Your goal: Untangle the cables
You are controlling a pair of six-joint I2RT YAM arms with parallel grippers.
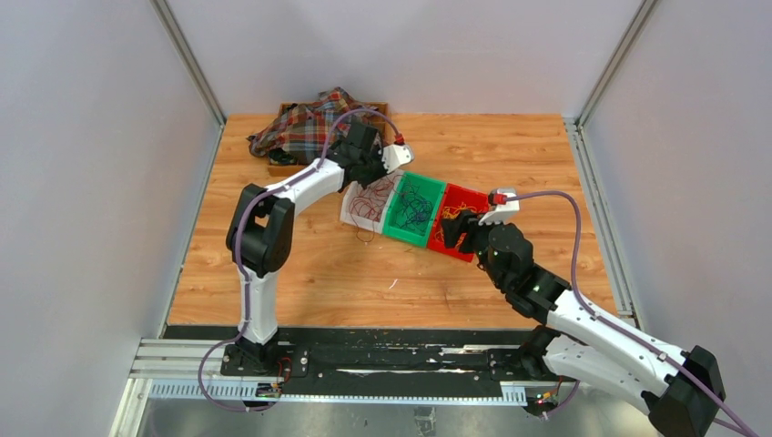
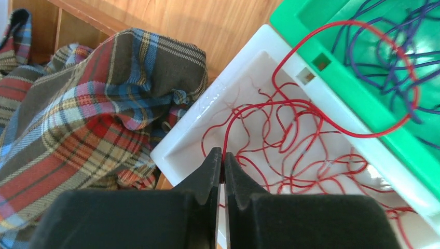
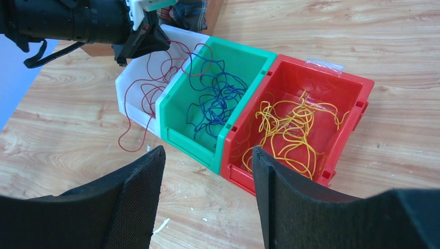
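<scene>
Three bins stand touching in a row on the table [image 1: 319, 282], each holding one colour of wire. The white bin [image 2: 179, 148], at the left end, holds the red cables [image 2: 290, 140]. The green bin [image 3: 187, 140] in the middle holds the blue cables [image 3: 218, 101]. The red bin [image 3: 366, 91], at the right end, holds the yellow cables [image 3: 288, 129].

The left jaws hang over the far corner of the white bin, pressed together on a single red strand [image 2: 363, 132]. From the pinch this strand rises, arches across the green bin's rim above the blue cables, and curves back down into the white bin. Another red loop [image 3: 127, 140] spills over the white bin's near wall onto the table.

The right jaws hover on the near side of the green and red bins, spread wide apart with nothing between them and clear of every wire.

Behind the white bin, just beside its far edge, a crumpled plaid cloth [image 2: 88, 104] lies heaped in a wooden tray [image 2: 44, 26] at the back of the table.
</scene>
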